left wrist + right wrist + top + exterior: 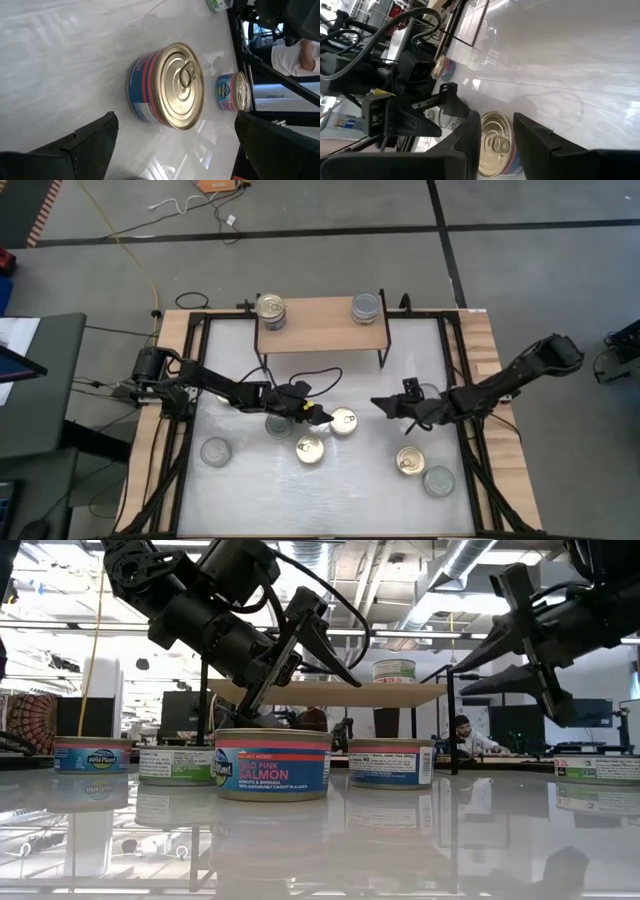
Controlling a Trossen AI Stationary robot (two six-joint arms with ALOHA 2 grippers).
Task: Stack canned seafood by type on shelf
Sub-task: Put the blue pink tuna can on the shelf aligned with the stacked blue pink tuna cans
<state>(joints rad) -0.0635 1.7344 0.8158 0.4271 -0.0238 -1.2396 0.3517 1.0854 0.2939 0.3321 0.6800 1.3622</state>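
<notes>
The light-wood shelf [320, 330] stands at the table's back with a gold-lidded can [271, 310] at its left end and a silver-lidded can [367, 307] at its right. My left gripper [324, 416] hangs open just left of a gold-lidded salmon can [343, 421], which in the left wrist view [170, 86] lies ahead between the spread fingers [92, 140]. My right gripper [384, 406] hovers mid-table, right of that can, its fingers [470, 135] slightly apart and holding nothing. Another gold-lidded can [310, 448] lies nearer the front.
More cans sit on the white tabletop: a silver one [215, 450] at front left, one [279, 424] under the left arm, a gold one [410, 461] and a silver one [438, 480] at front right. A person [295, 50] is beyond the table.
</notes>
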